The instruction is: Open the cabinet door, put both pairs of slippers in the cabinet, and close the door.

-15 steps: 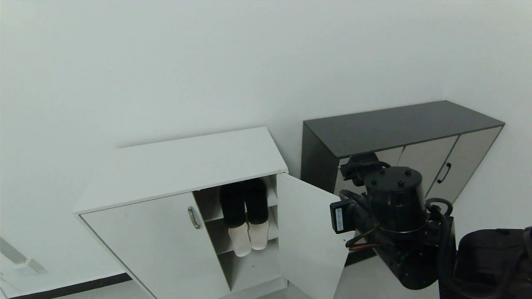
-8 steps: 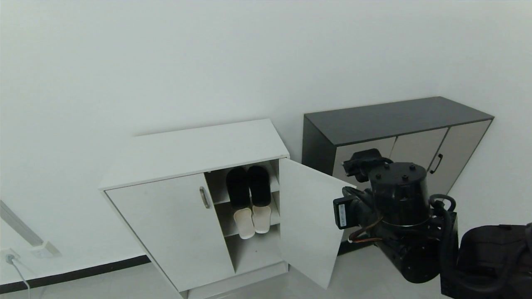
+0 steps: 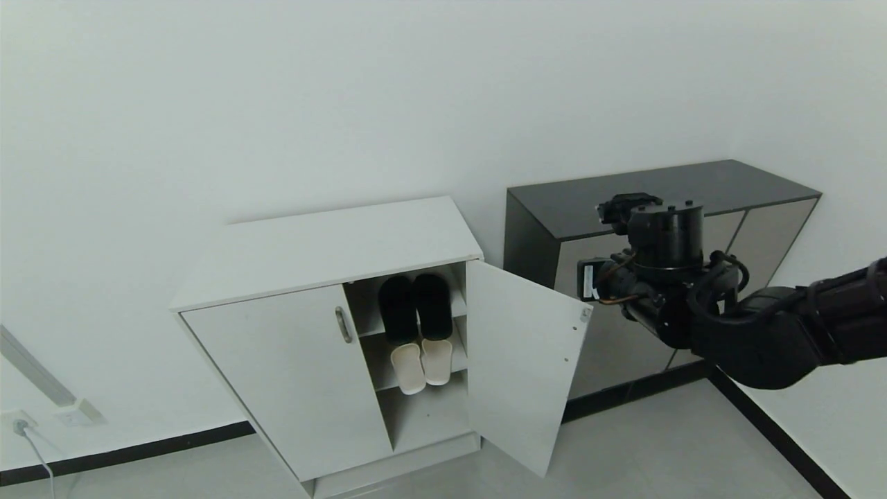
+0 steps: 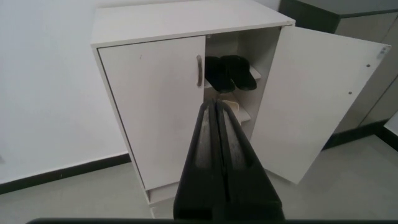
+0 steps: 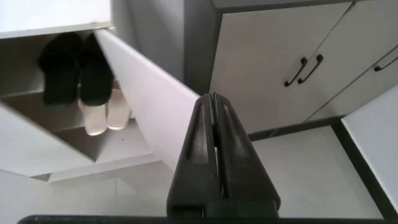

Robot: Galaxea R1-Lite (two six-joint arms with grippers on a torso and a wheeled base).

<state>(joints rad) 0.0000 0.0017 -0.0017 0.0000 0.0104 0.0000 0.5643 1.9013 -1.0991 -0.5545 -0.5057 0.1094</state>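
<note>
The white cabinet stands against the wall with its right door swung open and its left door closed. A black pair of slippers lies on the upper shelf, and a white pair lies on the shelf below. My right arm is raised just to the right of the open door's free edge. In the right wrist view my right gripper is shut and empty, beside the door's free edge. My left gripper is shut and empty in front of the cabinet, hiding part of the white slippers.
A dark cabinet with grey doors stands against the wall to the right of the white one. The wall turns a corner at the far right. Bare floor lies in front of both cabinets. A wall socket with a cable sits low at the far left.
The head camera has pulled back and shifted, so both cabinets sit differently in the picture. My right arm has risen beside the open door's free edge. The slippers have not moved.
</note>
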